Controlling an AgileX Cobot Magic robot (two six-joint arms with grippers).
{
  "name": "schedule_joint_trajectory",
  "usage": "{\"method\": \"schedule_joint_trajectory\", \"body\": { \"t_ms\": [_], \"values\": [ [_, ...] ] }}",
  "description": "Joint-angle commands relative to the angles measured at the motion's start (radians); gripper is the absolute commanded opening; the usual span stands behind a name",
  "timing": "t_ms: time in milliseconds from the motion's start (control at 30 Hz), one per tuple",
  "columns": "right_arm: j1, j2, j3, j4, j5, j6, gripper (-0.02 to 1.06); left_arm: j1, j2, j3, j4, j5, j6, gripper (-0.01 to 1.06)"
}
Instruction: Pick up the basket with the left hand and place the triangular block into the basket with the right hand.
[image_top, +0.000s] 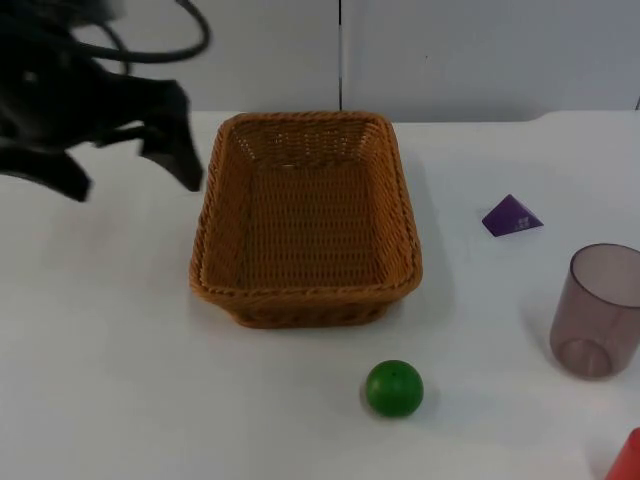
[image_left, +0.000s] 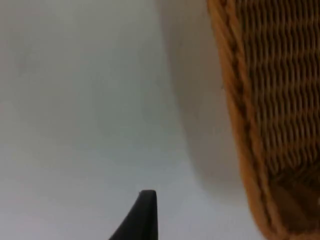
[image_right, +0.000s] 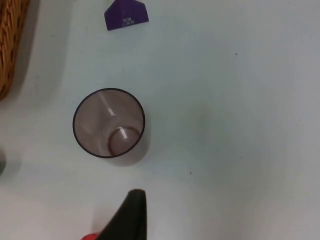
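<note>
The brown wicker basket stands empty on the white table's middle, and its rim runs close beside my left gripper in the left wrist view. My left gripper hangs open just left of the basket's back left corner, holding nothing. The purple triangular block lies on the table right of the basket; in the right wrist view the block sits beyond a cup. My right gripper hovers over the table near that cup, apart from the block.
A clear purplish cup stands upright near the right edge, its mouth facing up. A green ball rests in front of the basket. A red object pokes in at the front right corner.
</note>
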Motion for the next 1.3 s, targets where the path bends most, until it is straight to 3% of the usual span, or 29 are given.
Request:
{"method": "schedule_joint_trajectory", "body": {
  "t_ms": [0,267,467,567,600,733,767,833,1100,1267],
  "values": [
    [-0.008,0.000,-0.008,-0.004,-0.016,-0.012,1.05,-0.026,0.094,-0.079,-0.015,-0.011,-0.033,0.96],
    [-0.008,0.000,-0.008,-0.004,-0.016,-0.012,1.05,-0.059,0.366,-0.291,-0.031,-0.002,-0.071,0.96],
    [-0.008,0.000,-0.008,-0.010,-0.020,-0.012,1.05,-0.075,0.441,-0.317,-0.031,-0.050,-0.103,0.88],
    [-0.008,0.000,-0.008,-0.010,-0.024,-0.012,1.05,-0.075,0.451,-0.317,-0.044,-0.068,-0.115,0.70],
    [-0.008,0.000,-0.008,-0.010,-0.024,-0.012,1.05,-0.075,0.451,-0.317,-0.044,-0.068,-0.115,0.70],
    [-0.008,0.000,-0.008,-0.010,-0.024,-0.012,1.05,-0.075,0.449,-0.317,-0.044,-0.074,-0.115,0.22],
    [-0.008,0.000,-0.008,-0.010,-0.024,-0.012,1.05,-0.075,0.449,-0.317,-0.044,-0.074,-0.115,0.22],
    [-0.008,0.000,-0.008,-0.010,-0.024,-0.012,1.05,-0.075,0.449,-0.317,-0.044,-0.081,-0.115,-0.01],
    [-0.008,0.000,-0.008,-0.010,-0.022,-0.019,1.05,-0.073,0.438,-0.317,-0.052,-0.091,-0.174,0.00],
    [-0.008,0.000,-0.008,-0.010,-0.024,-0.028,1.05,-0.072,0.358,-0.315,-0.036,-0.031,-0.178,0.00]
  ]
}}
